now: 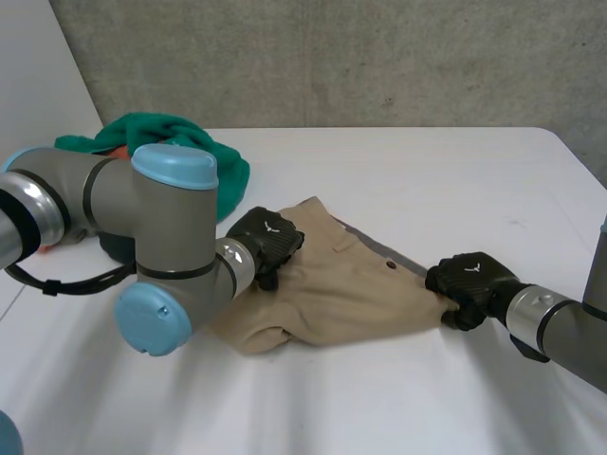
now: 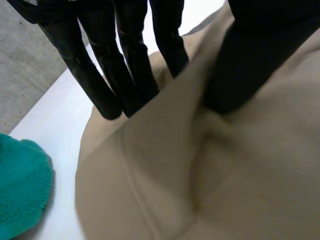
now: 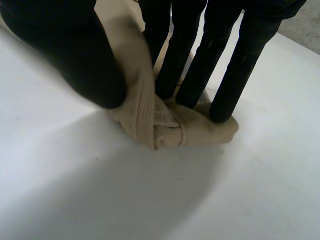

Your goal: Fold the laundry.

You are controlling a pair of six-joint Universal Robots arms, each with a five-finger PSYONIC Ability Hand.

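Now we are gripping the tan shorts, lying mid-frame: left hand pinching their frame-left edge, right hand clamping the frame-right corner. Next we are probably lifting both to fold.

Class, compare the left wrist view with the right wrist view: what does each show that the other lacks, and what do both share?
Left wrist, not right wrist: a fluffy green cloth beside the tan ribbed fabric garment, and the left hand pinching a raised fold of it. Right wrist, not left wrist: the right hand pinching a bunched end. Both: that garment on the white table.
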